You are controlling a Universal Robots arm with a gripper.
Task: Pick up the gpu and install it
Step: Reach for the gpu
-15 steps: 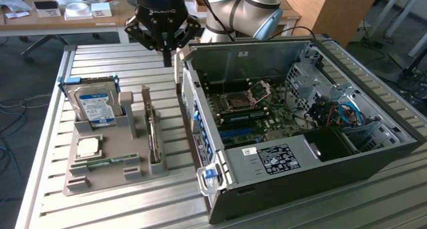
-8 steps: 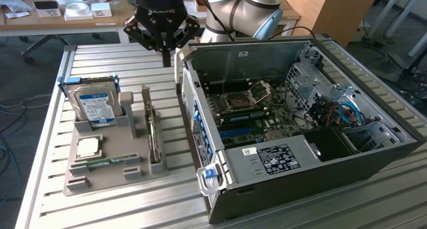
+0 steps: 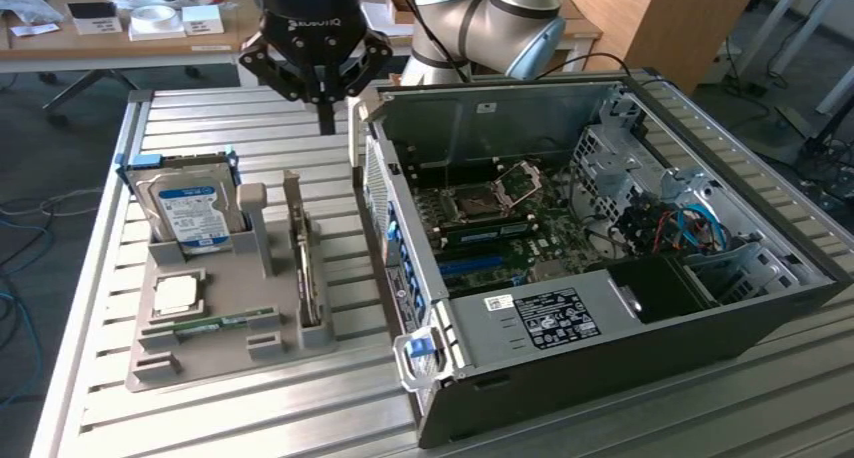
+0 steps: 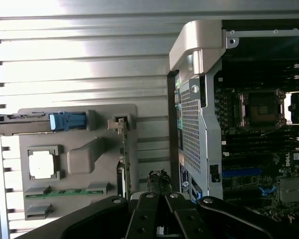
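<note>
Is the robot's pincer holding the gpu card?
No, the pincer is shut on nothing above the table, while the gpu stands in the gray holder.

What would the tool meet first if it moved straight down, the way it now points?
Below the tool, probably the bare slatted table, in the strip between the grey tray and the computer case. The gpu stands just beside that line; depth is unclear.

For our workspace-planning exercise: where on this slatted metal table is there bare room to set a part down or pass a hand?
Free: the slatted metal table's strip in front of the grey plastic parts tray, and the far strip behind that tray, by the black gripper. Crowded: the narrow gap between tray and open black computer case.
</note>
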